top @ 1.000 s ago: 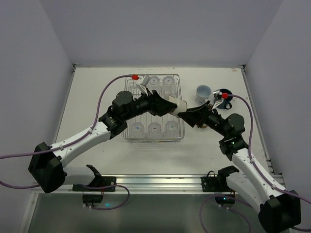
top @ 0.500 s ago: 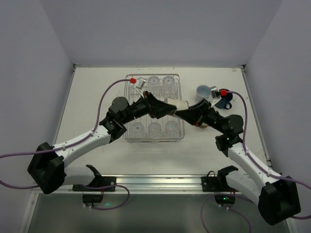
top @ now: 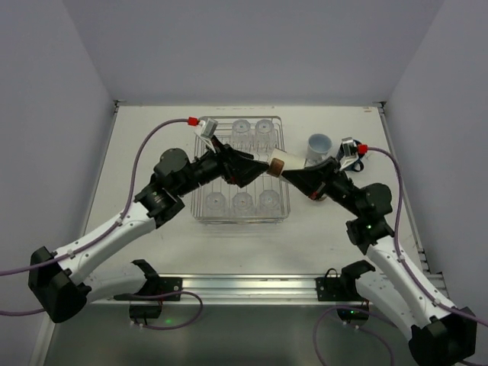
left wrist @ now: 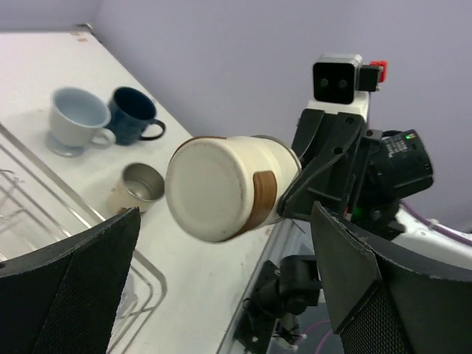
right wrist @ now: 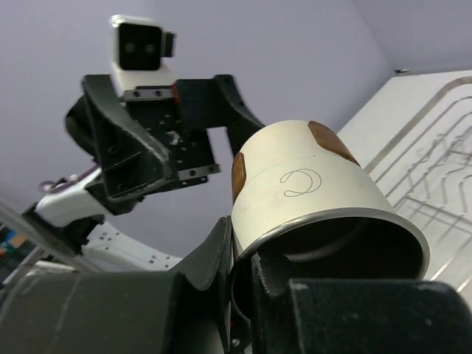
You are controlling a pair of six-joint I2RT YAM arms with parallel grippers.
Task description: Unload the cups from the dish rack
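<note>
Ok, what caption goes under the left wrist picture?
The right hand grips a beige cup by its rim, facing the open left hand.

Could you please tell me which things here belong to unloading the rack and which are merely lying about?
Job: dish rack, clear tumblers, beige cup in the right gripper, open left gripper, pale blue cup, dark blue mug, small metal-lined cup.
Lying about: purple cables, aluminium rail.
</note>
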